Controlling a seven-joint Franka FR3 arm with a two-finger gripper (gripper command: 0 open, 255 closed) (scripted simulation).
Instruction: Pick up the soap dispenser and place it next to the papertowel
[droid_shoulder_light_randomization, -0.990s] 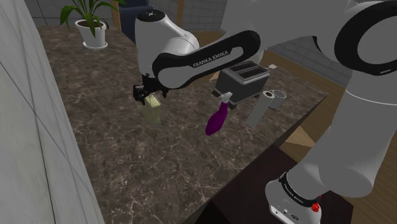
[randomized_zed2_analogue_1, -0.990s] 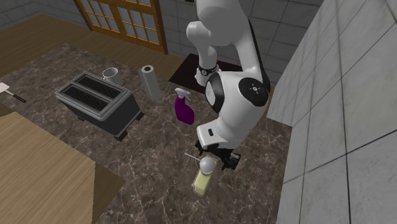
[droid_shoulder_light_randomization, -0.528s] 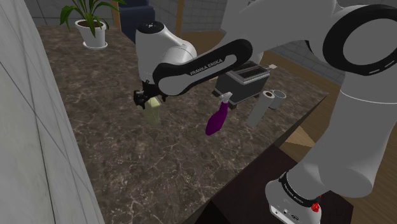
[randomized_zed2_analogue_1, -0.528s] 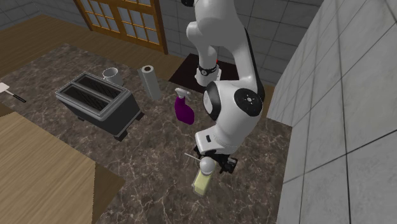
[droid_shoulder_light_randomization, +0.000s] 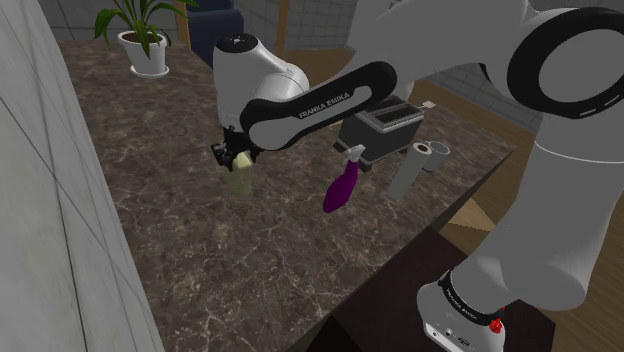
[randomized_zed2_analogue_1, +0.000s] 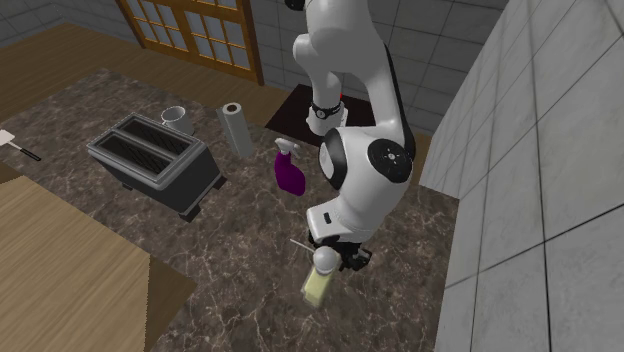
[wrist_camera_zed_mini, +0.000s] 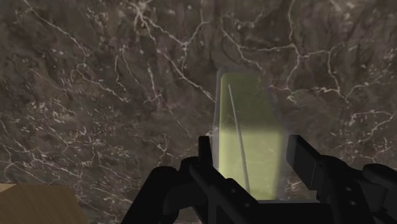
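Note:
The soap dispenser is a pale yellow-green bottle with a rounded white pump top, standing upright on the dark marble counter. My black gripper has come down over its top from above. In the wrist view the two fingers stand on either side of the bottle with gaps still showing, so the gripper is not yet shut on it. The bottle's base still rests on the counter. The paper towel roll stands upright near the counter's edge, beyond a purple spray bottle from the dispenser.
A dark toaster sits behind the paper towel, with a small metal cup beside it. A potted plant stands at the counter's far end. A tiled wall runs along one side of the counter.
The hand dropped a little lower over the dispenser's pump top, and the fingers have closed in on the bottle. The bottle has not moved.

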